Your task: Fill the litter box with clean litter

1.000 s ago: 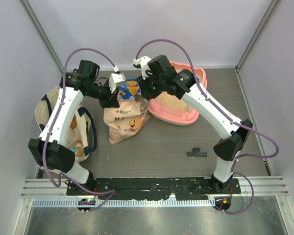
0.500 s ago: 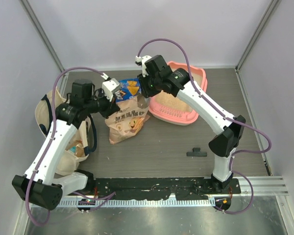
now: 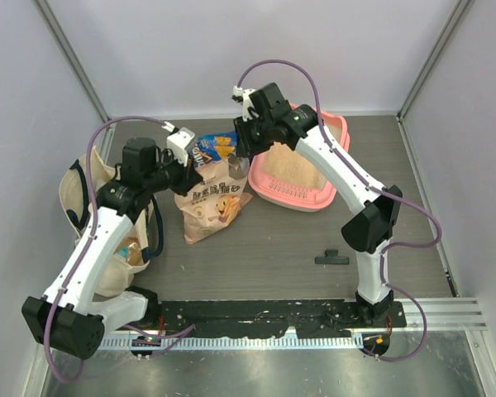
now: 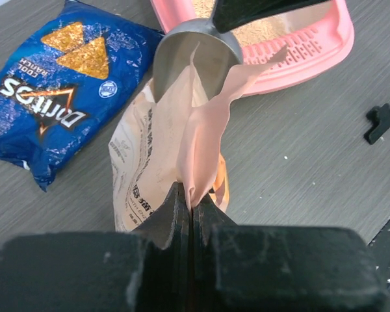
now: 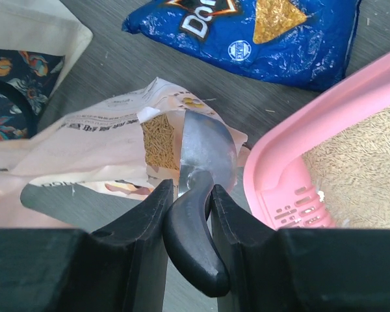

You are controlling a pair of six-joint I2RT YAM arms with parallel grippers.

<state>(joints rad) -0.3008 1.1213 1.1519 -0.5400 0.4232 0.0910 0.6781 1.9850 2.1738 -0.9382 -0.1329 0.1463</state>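
Observation:
The pink litter box (image 3: 321, 198) stands at the back right with pale beige litter (image 3: 293, 169) in it; its slotted ledge shows in the right wrist view (image 5: 292, 201) and the left wrist view (image 4: 312, 45). The pinkish-beige litter bag (image 3: 211, 203) with the orange cat lies left of it. My left gripper (image 4: 192, 198) is shut on the bag's torn top edge (image 4: 205, 130) and holds it up. My right gripper (image 5: 188, 195) is shut on the black handle of a metal scoop (image 5: 208, 146), whose bowl sits at the bag's mouth, next to tan granules (image 5: 159, 140).
A blue Doritos bag (image 3: 215, 147) lies behind the litter bag. A cream tote bag (image 3: 83, 198) sits at the far left under my left arm. A small black clip (image 3: 331, 258) lies on the table nearer the front right.
My left arm has swung down and nearer, still holding the bag's edge. My right wrist has shifted a little back and down, with the scoop still at the bag's mouth.

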